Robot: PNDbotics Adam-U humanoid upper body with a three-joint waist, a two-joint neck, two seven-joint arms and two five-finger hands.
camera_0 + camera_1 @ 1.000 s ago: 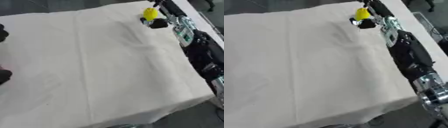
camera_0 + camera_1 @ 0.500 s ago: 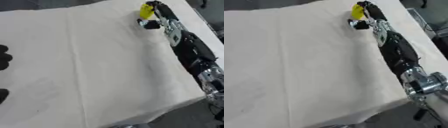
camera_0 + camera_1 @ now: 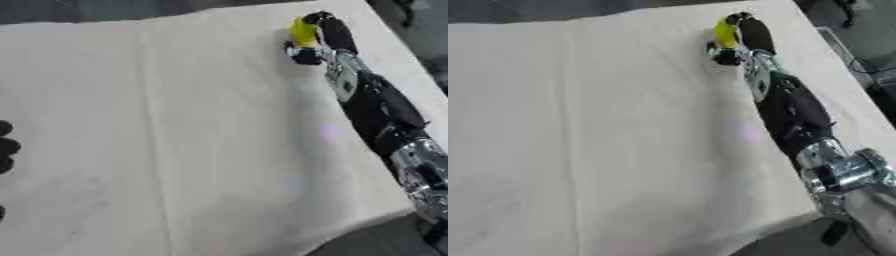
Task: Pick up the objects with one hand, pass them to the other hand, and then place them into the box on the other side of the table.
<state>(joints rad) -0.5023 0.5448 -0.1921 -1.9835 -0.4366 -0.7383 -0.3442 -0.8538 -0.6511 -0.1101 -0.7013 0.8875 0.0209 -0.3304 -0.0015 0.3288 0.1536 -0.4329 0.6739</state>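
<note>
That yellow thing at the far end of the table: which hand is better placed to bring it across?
The right hand: its fingers already curl around the yellow thing. The left hand shows only at the left edge, far away.

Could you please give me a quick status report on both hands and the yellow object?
Right hand shut on yellow object, far right of table. Left hand at left edge, only dark fingertips showing. No box in view; nothing in the way.

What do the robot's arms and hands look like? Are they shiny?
Partly. The right arm is mostly black, with a shiny silver joint near the elbow and a silver-and-green part at the wrist. The right hand has black fingers. Of the left hand only rounded black fingertips show at the view's left edge.
</note>
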